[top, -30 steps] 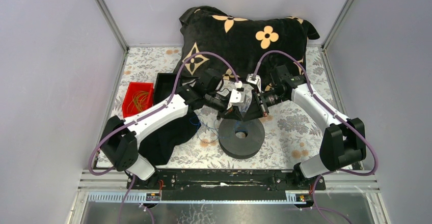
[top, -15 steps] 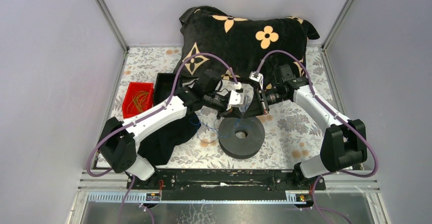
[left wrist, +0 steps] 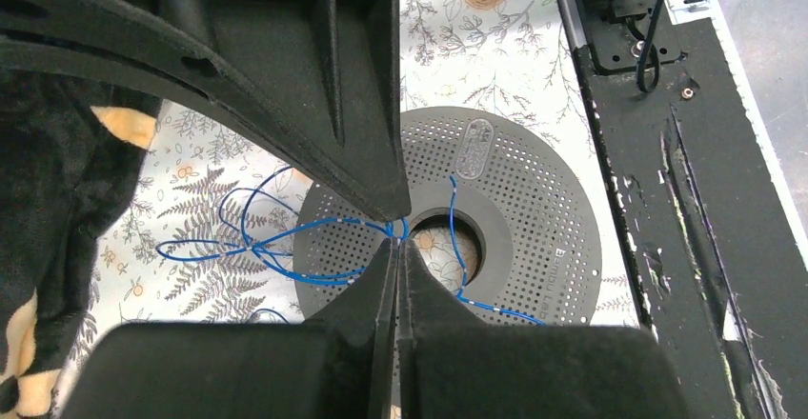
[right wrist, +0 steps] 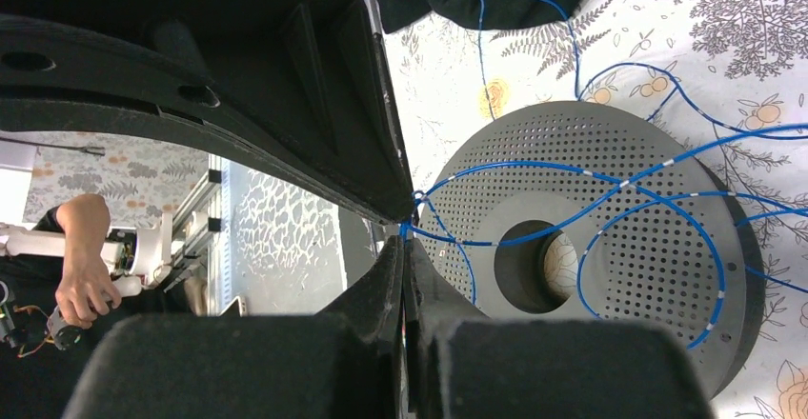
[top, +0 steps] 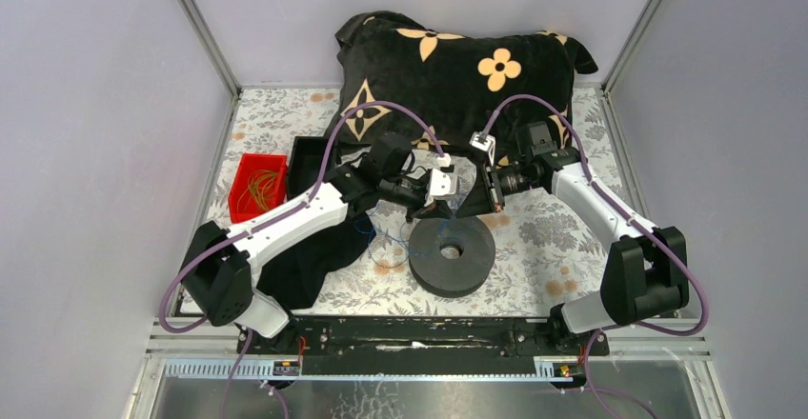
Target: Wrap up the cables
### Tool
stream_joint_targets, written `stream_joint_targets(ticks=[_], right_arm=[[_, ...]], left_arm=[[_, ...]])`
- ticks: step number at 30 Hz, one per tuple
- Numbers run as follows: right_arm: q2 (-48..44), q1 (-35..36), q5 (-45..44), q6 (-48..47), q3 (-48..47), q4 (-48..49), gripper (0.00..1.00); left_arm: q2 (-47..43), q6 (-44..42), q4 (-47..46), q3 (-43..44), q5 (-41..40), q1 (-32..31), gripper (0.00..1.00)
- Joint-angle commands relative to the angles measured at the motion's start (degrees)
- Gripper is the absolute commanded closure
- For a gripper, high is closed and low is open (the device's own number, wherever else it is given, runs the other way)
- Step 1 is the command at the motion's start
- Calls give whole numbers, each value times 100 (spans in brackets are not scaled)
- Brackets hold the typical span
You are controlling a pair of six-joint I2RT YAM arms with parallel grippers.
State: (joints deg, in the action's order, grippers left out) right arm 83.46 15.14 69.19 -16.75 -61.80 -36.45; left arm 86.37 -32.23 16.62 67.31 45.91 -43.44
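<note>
**Both claws pinch the blue wire above the spool; winding not yet begun**

In the left wrist view the left gripper (left wrist: 395, 238) has its two fingers pressed together, and blue strands of the cables (left wrist: 250, 248) run right into the closed tips, so it appears to pinch them. The right gripper (right wrist: 408, 233) shows the same in its own view: the fingers are shut and several blue strands meet at the tips.

In the top view both claws hang close together over the far edge of the black spool (top: 452, 257), at the middle of the frame. The cables lie loose. Some loops cross the perforated top face of the spool and pass near its centre hole. Others spread on the flowered tablecloth (left wrist: 191, 190) at the left of the left wrist view. I see no turn of wire around the spool.

My judgement: this step is gathering and holding the wire, an early one. The next move calls for one claw to keep the strand taut while the other leads it around the spool. The wire is very fine, so it may slip or tangle.
</note>
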Motion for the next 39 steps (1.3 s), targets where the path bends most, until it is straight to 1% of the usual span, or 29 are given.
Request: stream_joint_targets(ticks=[1, 17, 24, 39], right_arm=[[-269, -201, -178, 265, 28, 318, 100], [-430, -495, -649, 516, 182, 591, 100], [-537, -753, -865, 636, 186, 689, 100], [-729, -984, -1614, 338, -82, 459, 100]], left_arm=[[-180, 234, 154, -182, -260, 18, 100], [-220, 350, 46, -243, -419, 66, 100], [-248, 440, -52, -300, -437, 166, 100], [-372, 592, -156, -368, -232, 552, 100]])
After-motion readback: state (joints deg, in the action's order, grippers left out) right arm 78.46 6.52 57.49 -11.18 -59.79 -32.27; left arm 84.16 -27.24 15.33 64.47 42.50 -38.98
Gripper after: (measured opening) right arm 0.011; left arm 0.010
